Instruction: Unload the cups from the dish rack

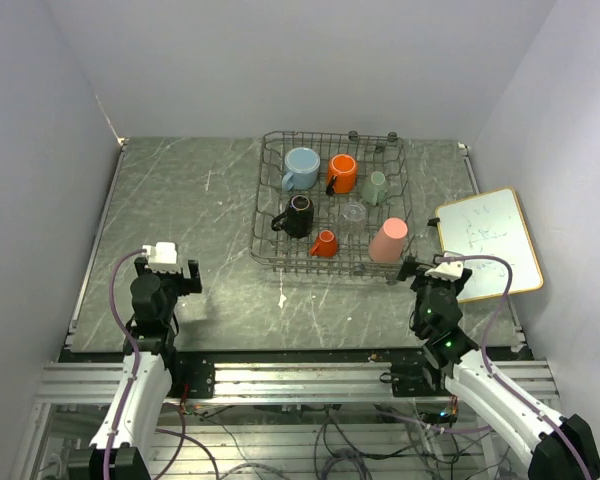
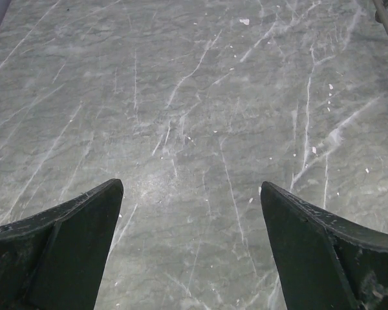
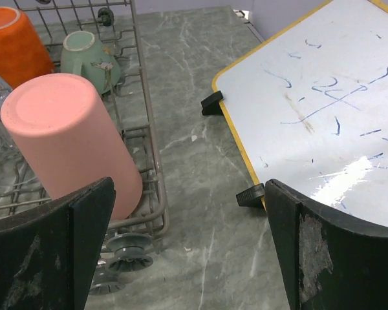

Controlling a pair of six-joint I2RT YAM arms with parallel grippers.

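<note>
- Currently spreading under everything: grey marbled table (image 1: 180,215).
- Sitting toward its far right: dish rack (image 1: 264,195), holding all seven cups, so counting nothing as unloaded yet.
- Lying just right of the rack: white board (image 1: 490,245).
- Hanging over bare table, well apart from the rack: left gripper (image 2: 192,194), spreading its jaws wide and gripping nothing.
- Hovering near the rack's near-right corner: right gripper (image 3: 191,194), likewise gaping wide and empty.
- Standing along the back: light blue mug (image 1: 302,167), orange mug (image 1: 343,172), pale green cup (image 1: 377,186).
- Standing nearer: black mug (image 1: 298,215), clear glass (image 1: 353,212), tiny orange cup (image 1: 325,243), pink tumbler (image 3: 71,135) at the near-right corner.
- Judging the step in hand as the right arm's approach to the tumbler, and advising:
  - shifting left to centre it between the fingers;
  - closing on its sides, well below the top;
  - lifting straight up past tines and rim before swinging away;
  - steering clear of the board's edge.
- Showing most clearly in the right wrist view: tumbler turned closed end up and tilting against the near wall, a small wheel under the rack's corner, black clips on the board's yellow edge, blue scribbles.
- Showing only from the top: the full count of seven and both arms' spacing.
- Showing in the left wrist view: bare marble and a sliver of wire at the upper right.
</note>
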